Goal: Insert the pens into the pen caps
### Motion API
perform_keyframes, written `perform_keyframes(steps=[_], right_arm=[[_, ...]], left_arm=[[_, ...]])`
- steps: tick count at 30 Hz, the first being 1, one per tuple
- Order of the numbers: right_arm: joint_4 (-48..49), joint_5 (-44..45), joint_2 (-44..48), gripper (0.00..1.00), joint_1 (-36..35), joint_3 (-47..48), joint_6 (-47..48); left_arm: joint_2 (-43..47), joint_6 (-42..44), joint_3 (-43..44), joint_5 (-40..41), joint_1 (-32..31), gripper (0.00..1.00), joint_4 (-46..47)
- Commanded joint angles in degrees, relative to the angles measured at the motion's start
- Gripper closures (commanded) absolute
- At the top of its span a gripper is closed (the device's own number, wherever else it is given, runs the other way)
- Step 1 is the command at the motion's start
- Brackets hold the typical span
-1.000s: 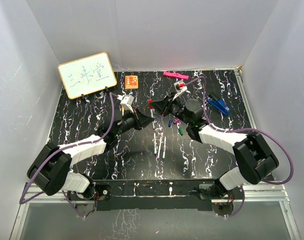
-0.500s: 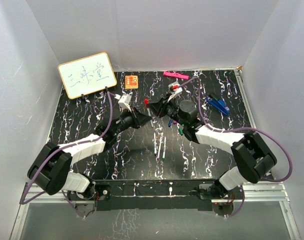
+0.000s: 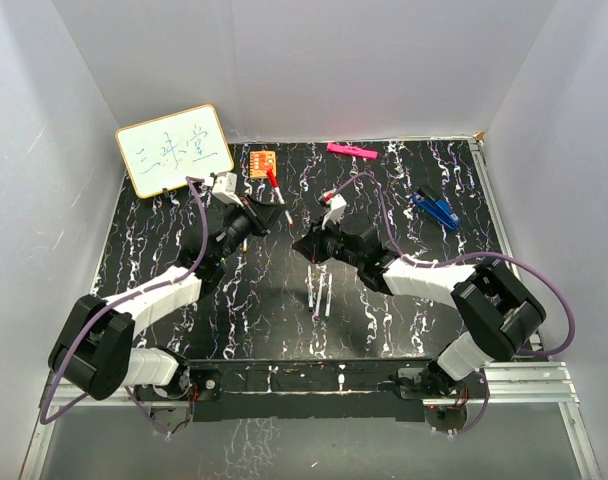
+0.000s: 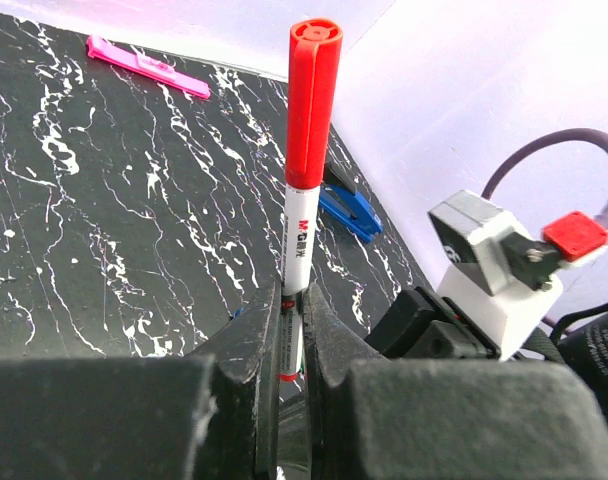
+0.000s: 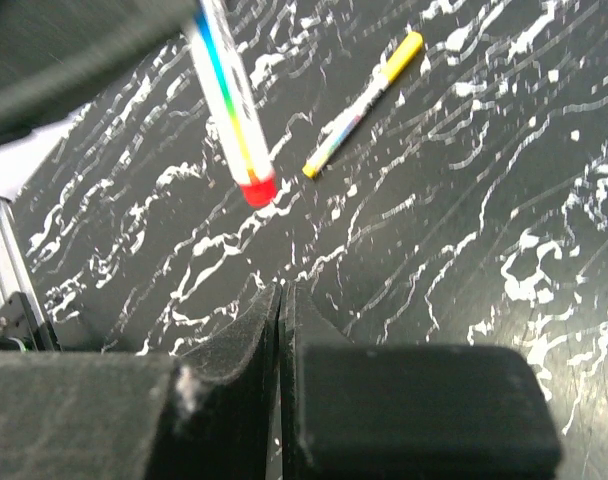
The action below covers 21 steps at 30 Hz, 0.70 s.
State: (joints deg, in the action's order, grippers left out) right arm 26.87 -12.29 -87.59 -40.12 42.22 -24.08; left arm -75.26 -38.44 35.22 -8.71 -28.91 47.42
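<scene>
My left gripper [image 3: 261, 212] [image 4: 292, 300] is shut on a white pen [image 4: 301, 240] that wears a red cap [image 4: 313, 100] [image 3: 272, 179]; the pen sticks up out of the jaws. The pen's red lower end [image 5: 256, 190] shows in the right wrist view. My right gripper [image 3: 306, 246] [image 5: 281, 290] is shut and empty, low over the table, to the right of the left gripper. A yellow-capped pen [image 5: 367, 100] lies on the table beyond it. Three more white pens [image 3: 311, 285] [image 3: 328, 292] lie side by side at mid-table. Loose caps are hidden.
A pink utility knife lies at the back edge. An orange block [image 3: 263, 162] and a whiteboard [image 3: 174, 150] stand at the back left. A blue object [image 3: 435, 209] [image 4: 349, 212] lies at the right.
The red cap has left my right gripper and now sits on the pen. My left gripper has carried the pen back and left. My right gripper has moved left, down and shut.
</scene>
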Motion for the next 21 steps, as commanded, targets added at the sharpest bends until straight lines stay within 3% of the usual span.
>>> perform_keyframes(steps=[1,2,9,14,21], right_arm=[[-0.10,5.08,3.07,1.00,0.12,2.05,1.66],[-0.53,5.97,3.56,1.00,0.15,2.46,2.26],[-3.96,12.53,8.66,0.70,0.18,5.09,7.85],[-3.87,14.38,12.69,0.46,0.39,6.68,9.42],[2.36,7.59,12.40,0.40,0.74,10.97,7.28]], left_arm=[[3.91,3.76,1.80,1.96,-0.12,1.00,-3.04],[4.56,4.53,1.73,2.48,-0.10,1.00,-4.45],[11.43,11.35,0.80,7.78,-0.09,1.00,-15.96],[14.30,18.56,2.01,5.23,-0.10,1.00,-23.23],[11.19,19.34,3.17,-6.36,-0.09,1.00,-26.55]])
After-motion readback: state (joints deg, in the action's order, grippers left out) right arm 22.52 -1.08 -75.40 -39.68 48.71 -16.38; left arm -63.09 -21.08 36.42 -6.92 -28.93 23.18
